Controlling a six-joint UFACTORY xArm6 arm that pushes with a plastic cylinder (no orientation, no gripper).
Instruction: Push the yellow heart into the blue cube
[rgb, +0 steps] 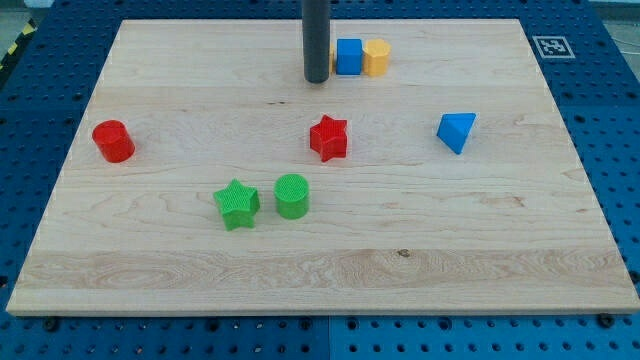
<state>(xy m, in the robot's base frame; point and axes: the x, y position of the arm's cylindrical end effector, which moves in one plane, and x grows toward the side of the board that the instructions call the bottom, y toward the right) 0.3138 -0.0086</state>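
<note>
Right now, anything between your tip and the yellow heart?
No: in the camera view the yellow heart sits right at my tip, with the blue cube touching the heart's right side.

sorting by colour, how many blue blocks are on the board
2. The blue cube sits near the view's top, touching the yellow block; the blue triangular block lies at the view's right. None seems hidden.

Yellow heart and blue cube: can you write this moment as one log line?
yellow heart: touching blue cube, on its left | my tip: just left of blue cube | board: top edge
</note>
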